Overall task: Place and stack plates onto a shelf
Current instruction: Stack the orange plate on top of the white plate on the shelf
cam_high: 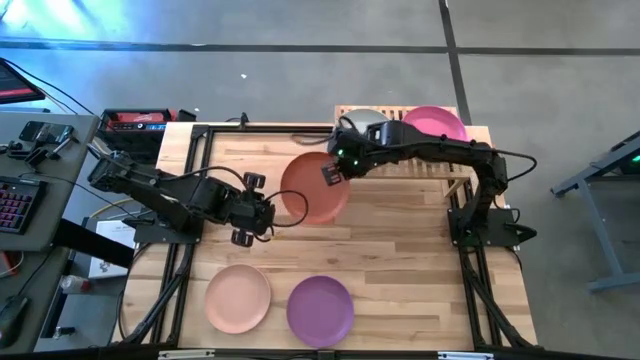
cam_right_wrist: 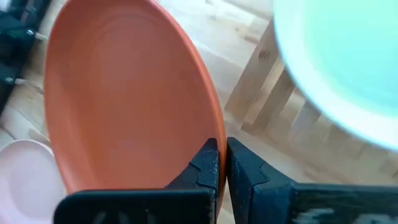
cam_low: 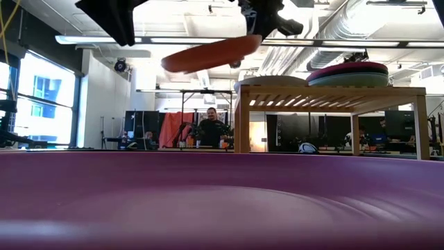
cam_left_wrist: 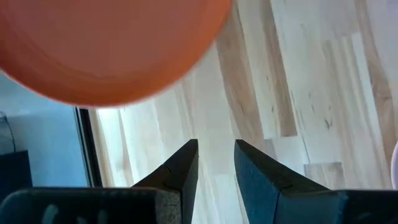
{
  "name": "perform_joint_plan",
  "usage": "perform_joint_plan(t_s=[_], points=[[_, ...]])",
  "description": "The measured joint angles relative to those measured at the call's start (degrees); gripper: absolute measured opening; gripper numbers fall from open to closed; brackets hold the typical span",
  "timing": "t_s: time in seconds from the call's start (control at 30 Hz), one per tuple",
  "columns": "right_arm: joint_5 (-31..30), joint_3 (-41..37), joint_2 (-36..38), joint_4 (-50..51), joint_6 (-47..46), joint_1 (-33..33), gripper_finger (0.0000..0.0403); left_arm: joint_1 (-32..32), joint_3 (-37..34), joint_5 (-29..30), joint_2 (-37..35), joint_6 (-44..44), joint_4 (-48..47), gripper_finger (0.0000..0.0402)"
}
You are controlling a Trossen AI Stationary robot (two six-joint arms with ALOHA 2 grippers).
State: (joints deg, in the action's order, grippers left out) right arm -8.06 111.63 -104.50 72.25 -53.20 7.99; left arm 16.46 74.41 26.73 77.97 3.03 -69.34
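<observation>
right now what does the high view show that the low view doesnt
Only the high view: the peach plate near the table's front, and the left tool empty beside the orange-red plate.

Only the low view: the orange-red plate hangs tilted in the air, higher than the shelf top, and a person sits in the room behind.

Both: the right tool pinching the orange-red plate's rim, the purple plate, the shelf, and the magenta plate topping one stack.

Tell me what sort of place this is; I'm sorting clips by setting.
Probably a robotics lab or workshop: exposed ceiling ducts, a person among equipment behind the table, and a keyboard on a side desk.
</observation>
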Motion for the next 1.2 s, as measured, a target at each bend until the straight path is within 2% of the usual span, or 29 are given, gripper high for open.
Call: perform_joint_plan(t_s=[0.2, 0.4, 0.67, 0.87, 1.2], points=[[3.2, 0.07, 3.05, 0.0, 7.6, 5.49, 0.0, -3.61, 0.0, 0.84, -0.02, 0.45, -0.32, 0.0092], [7.16, 0.09, 5.1, 0.26, 16.13, 14.44, 0.0, -9.08, 0.0, 1.08, -0.02, 2.1, -0.31, 0.0092], [20.06, 0.09, 5.61, -0.24, 30.78, 28.7, 0.0, -16.38, 0.0, 1.02, -0.02, 2.12, -0.29, 0.0092], [26.18, 0.09, 5.58, -0.24, 38.66, 38.09, 0.0, -21.42, 0.0, 0.91, -0.02, 2.68, -0.22, 0.0092], [29.6, 0.07, 4.7, -0.22, 48.32, 47.72, 0.0, -29.26, 0.0, 0.87, -0.02, 3.19, 0.41, 0.0092]])
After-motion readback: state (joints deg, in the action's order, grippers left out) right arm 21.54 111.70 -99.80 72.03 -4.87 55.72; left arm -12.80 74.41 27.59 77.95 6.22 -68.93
